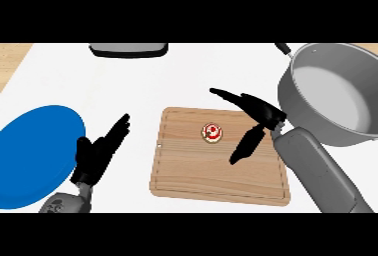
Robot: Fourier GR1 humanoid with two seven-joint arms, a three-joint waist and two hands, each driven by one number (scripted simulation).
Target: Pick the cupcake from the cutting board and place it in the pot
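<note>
R hand [255, 117] hangs over the cutting board's [219, 180] right part w/ fingers spread and straight, thumb splayed toward the bottom-left, holding nothing and not on the cupcake [212, 132]. The cupcake sits on the board's upper middle, just left of the R fingers, apart from them. L hand [96, 152] shows at lower left betw. the blue plate [33, 160] and the board, fingers straight and relaxed, pointing up-right, empty. Counts: 1 cupcake, 1 board, 1 pot [299, 90], 1 plate, 1 dark tray-like obj [127, 49] at the top edge, 2 hands. Cupcake is small, round, white top w/ red swirl. Board is light wood, rectangular w/ rounded corners and a groove near its rim. Pot is grey metal, round, deep, pale inside, at upper right, beside the board's corner. Plate is smooth, round, flat.
</note>
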